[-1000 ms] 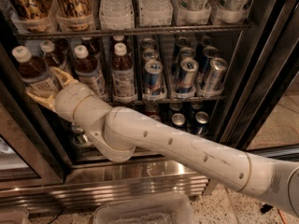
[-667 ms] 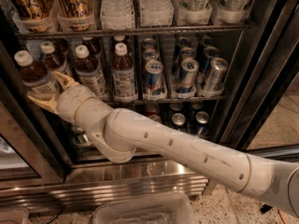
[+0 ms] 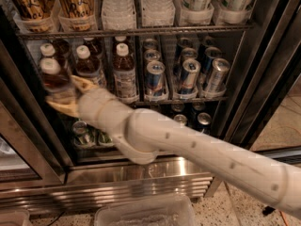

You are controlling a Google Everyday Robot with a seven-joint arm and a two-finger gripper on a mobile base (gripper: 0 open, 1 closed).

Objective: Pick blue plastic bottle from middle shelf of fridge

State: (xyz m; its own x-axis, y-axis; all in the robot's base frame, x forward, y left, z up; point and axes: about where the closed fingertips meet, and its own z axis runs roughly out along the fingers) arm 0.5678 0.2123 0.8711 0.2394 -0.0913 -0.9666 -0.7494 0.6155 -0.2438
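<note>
We see the hand (image 3: 62, 92) at the left end of the middle shelf (image 3: 169, 100), its two tan fingers (image 3: 85, 84) closed one above and one below on the blue plastic bottle (image 3: 52, 76), which reads blurred. Against the picture from a second ago, bottle and hand have shifted rightward along the middle shelf and a little lower. The bottle's white cap now sits beneath the cap of a neighbouring bottle (image 3: 47, 50) further back on the middle shelf, instead of out by the left frame of the fridge (image 3: 263, 55). The rest of the middle shelf looks unchanged. Two more white-capped bottles (image 3: 124, 74) stand just right of the hand. Beyond them, towards the shelf's right end, are rows of blue-and-silver cans (image 3: 188, 76). The pale arm (image 3: 197, 149) runs from below the middle shelf's right end up to its left end. It crosses in front of the short cans (image 3: 82, 133) on the rack under the middle shelf and hides most of them. Above the middle shelf another rack (image 3: 141, 32) carries larger bottles and cans. Below it lies the ribbed steel base (image 3: 141, 182), with a clear tub (image 3: 146, 213) in front.
</note>
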